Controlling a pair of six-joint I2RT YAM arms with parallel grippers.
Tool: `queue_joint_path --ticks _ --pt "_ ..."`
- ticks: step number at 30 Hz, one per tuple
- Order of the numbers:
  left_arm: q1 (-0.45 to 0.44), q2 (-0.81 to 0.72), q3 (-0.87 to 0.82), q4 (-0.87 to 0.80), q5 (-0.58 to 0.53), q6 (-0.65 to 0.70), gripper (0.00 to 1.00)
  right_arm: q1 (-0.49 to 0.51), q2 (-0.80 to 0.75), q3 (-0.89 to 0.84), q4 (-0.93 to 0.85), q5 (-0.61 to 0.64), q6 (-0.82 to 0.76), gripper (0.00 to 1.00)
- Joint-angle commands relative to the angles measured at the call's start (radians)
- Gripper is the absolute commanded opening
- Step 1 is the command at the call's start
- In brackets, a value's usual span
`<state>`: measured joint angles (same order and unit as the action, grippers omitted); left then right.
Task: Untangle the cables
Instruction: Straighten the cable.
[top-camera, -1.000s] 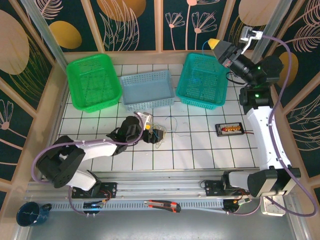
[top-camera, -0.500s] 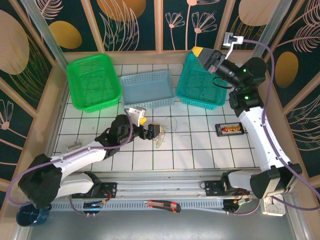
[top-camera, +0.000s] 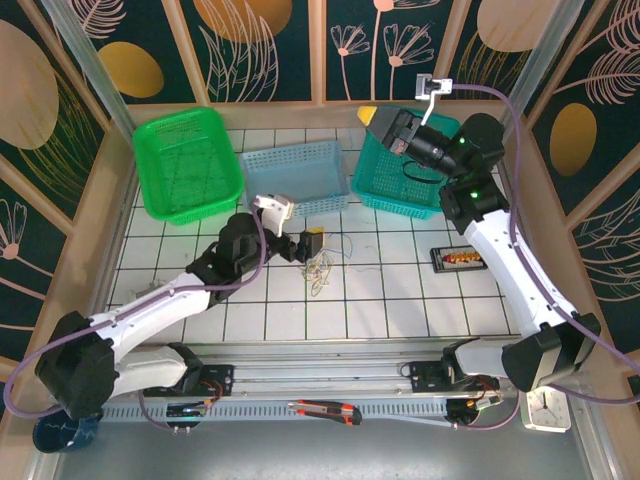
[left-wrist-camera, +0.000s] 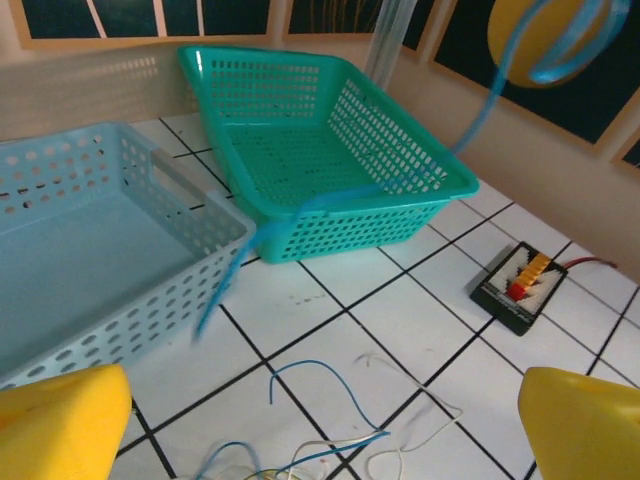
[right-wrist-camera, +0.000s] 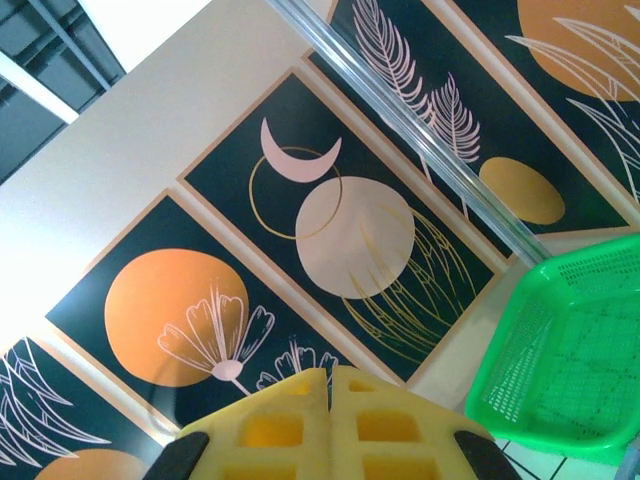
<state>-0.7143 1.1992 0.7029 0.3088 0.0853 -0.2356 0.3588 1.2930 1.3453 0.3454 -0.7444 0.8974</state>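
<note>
- Cables (top-camera: 322, 262): small loose knot mid-table (top-camera: 400, 300), just near of the grey basket (top-camera: 296, 180).
- Risk: the left gripper (top-camera: 308, 243) bites several strands at once and a pull cinches the knot.
- Risk: the blue strand (left-wrist-camera: 470, 130) dangles across the teal basket (top-camera: 405, 160) and could snag on its rim.
- Left arm: raised, jaws wide open and empty, above the knot's left edge.
- Right gripper (top-camera: 375, 118): raised far right over the teal basket, closed, apparently pinching that blurred strand.
</note>
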Motion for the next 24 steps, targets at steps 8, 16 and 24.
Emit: queue_joint_path --ticks 8,16,24 --pt "0.004 -0.005 -0.07 -0.068 -0.056 0.008 0.99 0.021 0.009 0.019 0.0 0.023 -0.035 0.0" --pt "0.005 -0.035 -0.085 0.043 -0.046 0.099 0.99 0.051 0.023 0.022 -0.017 0.027 -0.051 0.0" --pt "0.004 -0.013 -0.042 0.112 -0.046 0.229 0.99 0.104 0.035 0.028 -0.042 0.037 -0.066 0.0"
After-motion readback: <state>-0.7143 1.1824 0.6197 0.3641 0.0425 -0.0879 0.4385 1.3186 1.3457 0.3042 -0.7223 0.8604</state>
